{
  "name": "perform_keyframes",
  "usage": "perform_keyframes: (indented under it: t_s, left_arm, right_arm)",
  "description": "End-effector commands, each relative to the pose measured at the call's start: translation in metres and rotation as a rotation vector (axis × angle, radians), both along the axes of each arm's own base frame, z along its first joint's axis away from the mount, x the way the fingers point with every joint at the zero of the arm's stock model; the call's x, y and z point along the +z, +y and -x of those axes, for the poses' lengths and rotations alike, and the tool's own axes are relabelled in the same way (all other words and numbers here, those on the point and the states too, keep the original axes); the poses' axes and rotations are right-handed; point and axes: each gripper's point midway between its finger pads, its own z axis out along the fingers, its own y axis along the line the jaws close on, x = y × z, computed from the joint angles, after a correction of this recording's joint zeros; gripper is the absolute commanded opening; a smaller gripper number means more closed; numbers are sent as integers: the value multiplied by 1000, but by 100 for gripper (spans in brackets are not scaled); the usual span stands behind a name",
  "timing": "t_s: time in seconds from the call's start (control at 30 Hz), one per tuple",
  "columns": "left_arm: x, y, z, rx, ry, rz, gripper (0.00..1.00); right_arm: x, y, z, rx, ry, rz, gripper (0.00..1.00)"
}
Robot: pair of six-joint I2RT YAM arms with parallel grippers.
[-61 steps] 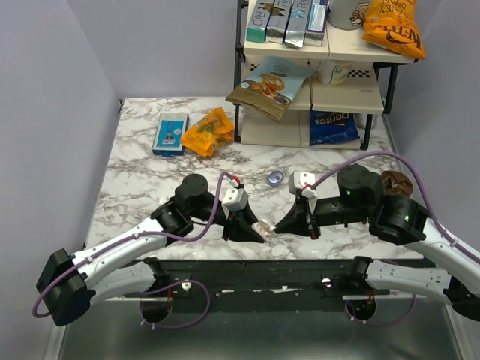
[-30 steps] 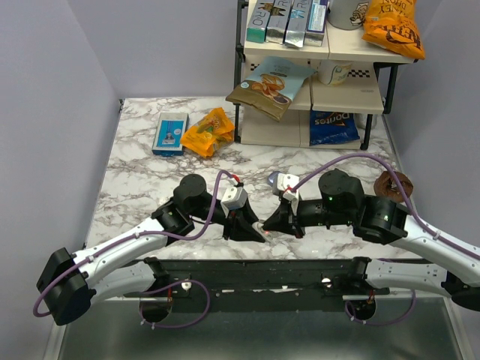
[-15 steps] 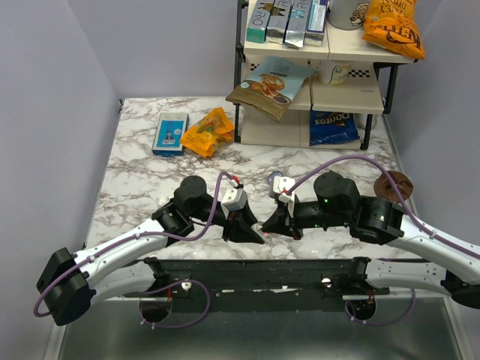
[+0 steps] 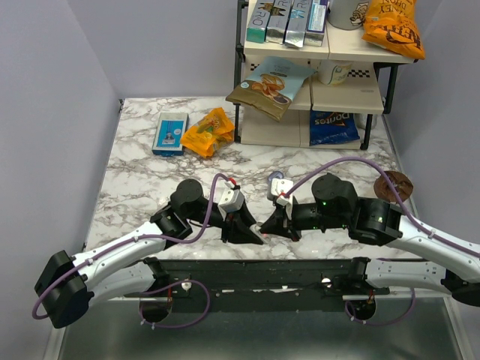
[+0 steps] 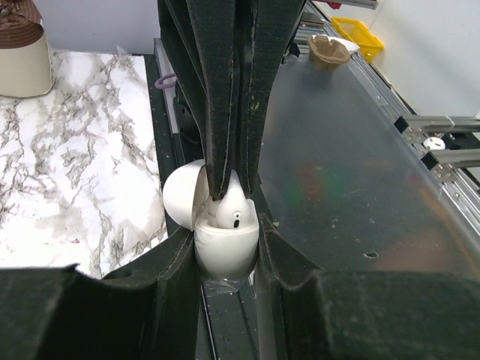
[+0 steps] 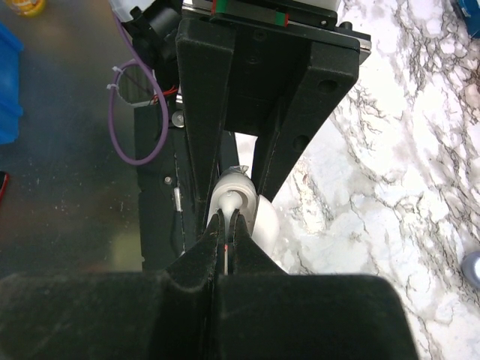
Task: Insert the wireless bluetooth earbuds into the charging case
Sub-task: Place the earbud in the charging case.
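White charging case [image 5: 225, 253] clamped in left jaws; right jaws pinch an earbud [image 5: 233, 212] in its opening.

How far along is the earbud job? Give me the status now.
Done: the left gripper grips the white egg-shaped plastic charging case, lid open. In hand: the right gripper pinches a small white plastic earbud that sits partly in the case. Left: seat and release it; no second earbud shows.

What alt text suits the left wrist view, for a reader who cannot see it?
The left end effector grips an open white charging case; the right end effector pinches a white earbud in its opening.
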Motion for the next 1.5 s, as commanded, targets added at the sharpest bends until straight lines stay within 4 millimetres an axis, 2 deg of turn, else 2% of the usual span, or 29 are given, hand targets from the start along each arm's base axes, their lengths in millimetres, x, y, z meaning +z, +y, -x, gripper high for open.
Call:
perform_keyframes:
  t_s: [0.0,0.1,0.2,0.57,0.7,0.87,0.97,1.0,1.07,1.1,1.23,1.4,1.47]
  left_arm:
    - [24,-1,-5,23,-67,91,0]
    - [23,-2,-5,26,-67,91,0]
    - [21,-1,-6,29,-64,88,0]
    - [16,0,-5,31,-57,83,0]
    - [15,0,-5,32,-57,85,0]
    - [15,1,-4,33,-56,90,0]
    - [14,0,-7,58,-54,95,0]
    - [14,0,-11,80,-53,101,0]
    - [16,0,-15,120,-52,124,0]
    - [17,-1,-21,159,-47,133,0]
    - [27,3,-28,225,-63,209,0]
    - [28,3,-28,230,-58,213,0]
    - [30,4,-28,236,-59,225,0]
  right_arm:
    - [-18,1,4,5,23,64,9]
    - [-17,1,3,-2,19,66,20]
    - [-15,1,1,-15,16,61,27]
    - [4,-1,-4,-56,-6,15,41]
    - [19,-5,-6,-78,-21,-16,47]
    - [31,-10,-12,-119,-39,-41,50]
    - [46,-21,-25,-224,-66,-91,50]
    - [56,-28,-40,-316,-106,-124,49]
    - [60,-38,-53,-433,-87,-162,46]
    - [58,-46,-66,-525,-99,-151,40]
    - [35,-50,-81,-646,-68,-60,34]
    - [6,-38,-81,-636,-30,40,34]
    - [1,-34,-79,-618,-18,53,33]
